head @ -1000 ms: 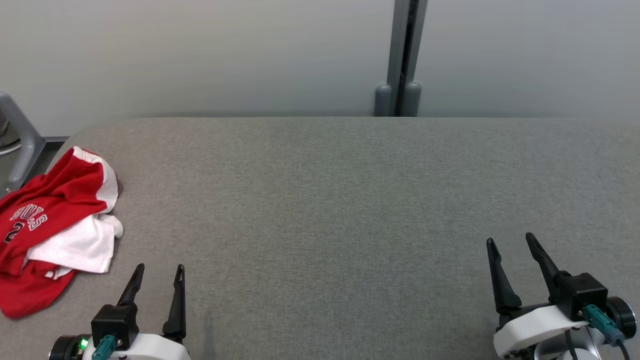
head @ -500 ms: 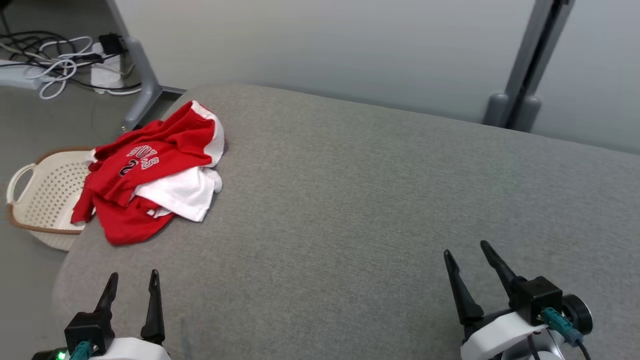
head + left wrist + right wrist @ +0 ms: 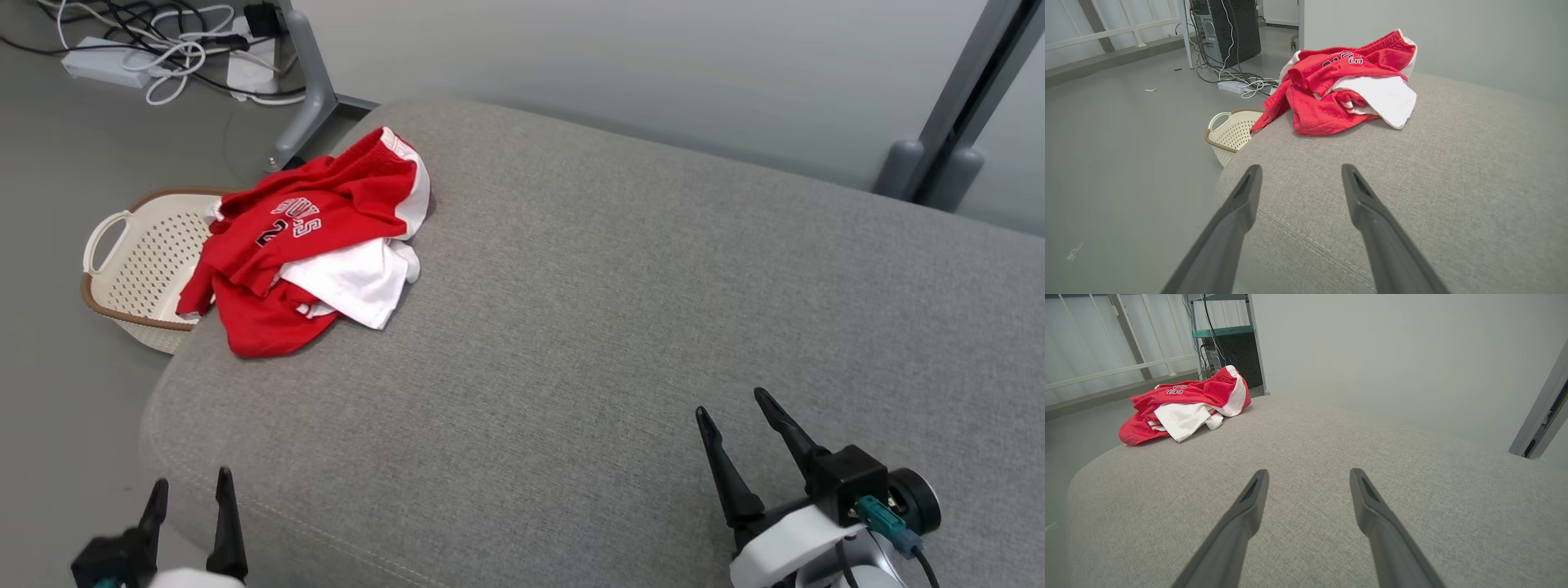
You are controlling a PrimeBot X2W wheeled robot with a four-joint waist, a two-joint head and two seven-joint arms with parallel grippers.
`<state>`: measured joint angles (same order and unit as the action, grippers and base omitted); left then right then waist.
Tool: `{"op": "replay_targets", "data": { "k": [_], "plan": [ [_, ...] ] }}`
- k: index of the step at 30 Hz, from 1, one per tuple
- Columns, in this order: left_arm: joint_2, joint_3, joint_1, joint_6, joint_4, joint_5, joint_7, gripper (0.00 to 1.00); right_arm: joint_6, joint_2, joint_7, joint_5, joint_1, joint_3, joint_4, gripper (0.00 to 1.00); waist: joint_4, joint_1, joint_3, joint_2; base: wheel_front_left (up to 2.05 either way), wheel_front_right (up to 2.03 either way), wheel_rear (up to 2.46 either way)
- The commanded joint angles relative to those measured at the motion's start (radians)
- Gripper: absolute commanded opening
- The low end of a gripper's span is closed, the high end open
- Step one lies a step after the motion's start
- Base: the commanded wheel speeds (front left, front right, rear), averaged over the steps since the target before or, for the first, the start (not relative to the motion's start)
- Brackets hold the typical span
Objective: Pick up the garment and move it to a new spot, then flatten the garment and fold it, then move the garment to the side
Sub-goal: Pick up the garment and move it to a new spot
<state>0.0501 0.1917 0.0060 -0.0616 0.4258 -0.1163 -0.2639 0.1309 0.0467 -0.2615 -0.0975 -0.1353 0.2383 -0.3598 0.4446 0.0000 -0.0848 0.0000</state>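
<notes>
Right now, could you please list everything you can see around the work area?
garment: one, red and white, crumpled at the far left corner of the table, partly over its edge
table: one, grey padded top, in front of the robot
basket: one, cream with a brown rim, on the floor left of the table, beside the garment
cables: a tangle, black and white, on the floor beyond the basket
computer: one, black, on the floor by the cables
desk leg: one, grey, beside the cables
post: one, grey, against the wall at far right
left gripper: one, dark fingers, open and empty, near left corner
right gripper: one, dark fingers, open and empty, over the table's near right
</notes>
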Motion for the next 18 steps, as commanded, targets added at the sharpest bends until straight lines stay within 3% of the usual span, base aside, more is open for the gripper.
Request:
{"op": "replay_targets", "data": {
  "k": [1,9,18],
  "plan": [
    [0.003,0.005,-0.054,-0.012,0.007,-0.009,-0.001,1.00,0.000,0.007,-0.006,0.007,-0.016,0.006,0.009,1.00,-0.015,0.0000,-0.023,0.0000,0.00,0.00,0.00],
    [0.034,0.023,-0.235,-0.055,0.078,-0.017,-0.001,1.00,0.000,0.032,-0.006,0.026,-0.062,0.025,0.029,1.00,-0.065,0.0000,-0.123,0.0000,0.00,0.00,0.00],
    [0.173,-0.059,-0.484,-0.068,0.219,-0.051,-0.001,1.00,0.000,0.077,-0.006,0.033,-0.102,0.049,0.043,1.00,-0.126,0.0000,-0.236,0.0000,0.00,0.00,0.00]
  ]
}}
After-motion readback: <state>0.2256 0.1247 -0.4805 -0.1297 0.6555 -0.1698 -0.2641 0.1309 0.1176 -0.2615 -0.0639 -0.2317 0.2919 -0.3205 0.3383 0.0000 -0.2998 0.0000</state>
